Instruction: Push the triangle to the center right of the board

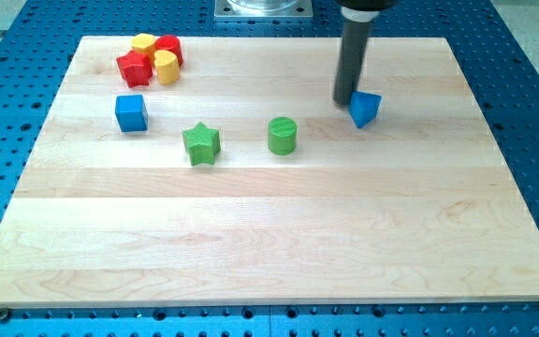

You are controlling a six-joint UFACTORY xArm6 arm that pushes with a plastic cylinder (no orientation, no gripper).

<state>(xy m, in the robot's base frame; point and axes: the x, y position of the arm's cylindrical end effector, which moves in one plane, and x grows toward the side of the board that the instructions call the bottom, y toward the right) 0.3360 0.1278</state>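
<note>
The blue triangle block (366,109) lies on the wooden board (269,234), right of centre and in the upper part. My tip (344,101) is at the end of the dark rod, just to the left of the blue triangle, touching it or nearly so. The rod comes down from the view's top.
A green cylinder (283,135) and a green star (200,143) sit left of the triangle. A blue cube (131,112) is further left. A cluster of red and yellow blocks (151,59) sits at the upper left. A blue perforated table (531,56) surrounds the board.
</note>
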